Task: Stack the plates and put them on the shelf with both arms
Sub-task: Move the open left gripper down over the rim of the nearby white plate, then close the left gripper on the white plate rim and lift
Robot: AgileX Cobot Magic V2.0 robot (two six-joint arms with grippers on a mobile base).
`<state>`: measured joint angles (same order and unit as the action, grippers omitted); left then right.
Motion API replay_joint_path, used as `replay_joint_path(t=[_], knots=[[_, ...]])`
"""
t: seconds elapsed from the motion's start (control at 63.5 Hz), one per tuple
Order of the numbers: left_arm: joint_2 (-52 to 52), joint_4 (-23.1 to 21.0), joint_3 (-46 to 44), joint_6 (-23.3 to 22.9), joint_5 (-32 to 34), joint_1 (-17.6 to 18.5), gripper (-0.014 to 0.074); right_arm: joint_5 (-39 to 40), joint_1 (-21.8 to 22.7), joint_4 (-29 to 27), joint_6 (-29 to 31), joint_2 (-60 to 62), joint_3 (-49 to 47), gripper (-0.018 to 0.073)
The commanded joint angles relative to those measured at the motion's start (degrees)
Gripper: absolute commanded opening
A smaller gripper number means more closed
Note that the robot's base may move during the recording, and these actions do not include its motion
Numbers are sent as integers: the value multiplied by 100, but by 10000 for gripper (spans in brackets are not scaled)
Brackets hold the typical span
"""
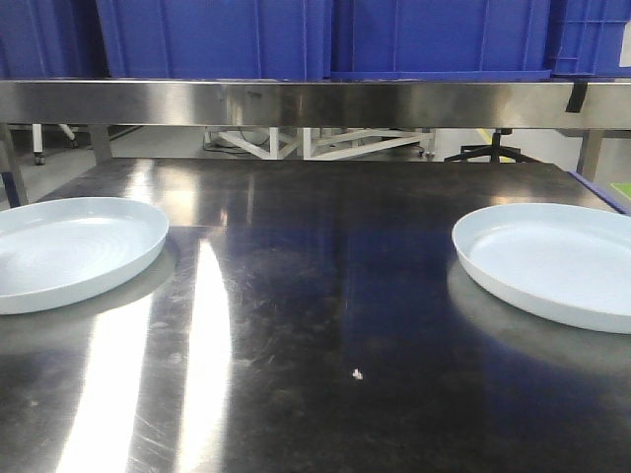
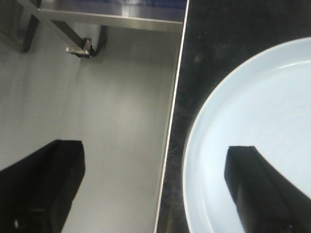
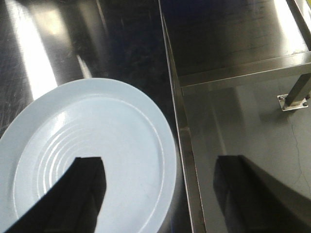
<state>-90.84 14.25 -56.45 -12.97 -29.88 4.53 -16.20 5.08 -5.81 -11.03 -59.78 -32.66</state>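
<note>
Left gripper [image 2: 154, 148] with jaws wide apart, gripping nothing, astride the table [image 1: 325, 325] edge. Left plate [image 2: 252, 116] flat under one finger, bare floor under the other. Right gripper [image 3: 159, 162] likewise parted and unladen, right plate [image 3: 97, 141] beneath one finger, close to the edge. Ahead of both, well apart, shelf [image 1: 296, 101] with blue crates [image 1: 217, 34].

Overhead light is streaking in pale bands [image 1: 202, 355] across the dark, scratched steel worktop [image 1: 335, 296]. Beyond its far edge, a black swivel-chair base [image 1: 493, 153] and white frame legs [image 1: 330, 146] are standing in a brightly lit room. A smooth pale grey floor [image 2: 112, 111] is showing beside the worktop's side edge.
</note>
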Motion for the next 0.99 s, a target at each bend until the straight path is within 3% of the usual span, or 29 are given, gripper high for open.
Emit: replay_joint_path(t=[0.0,0.583,0.677,0.803,0.866,0.977], knots=[[103,-79,-179,-71,289,-5,622,416,4,44,51,47,-213,571],[-451,-104,-192,-71,671,-5,599,478,4,44,51,47,-213,571],[-513,-104,-192,-71,708,-5,476,514,4,44,51,47,-213,571],[-544,-104,-192,-71,708,-5,59,577,4,44,51,47,-213,571],[-544,-168,-239,-71,657,18,125,625,4,44,51,47,-213,571],[-411,-435,-452,-71,357,131,107,671,4,44,51,47,-213,571]])
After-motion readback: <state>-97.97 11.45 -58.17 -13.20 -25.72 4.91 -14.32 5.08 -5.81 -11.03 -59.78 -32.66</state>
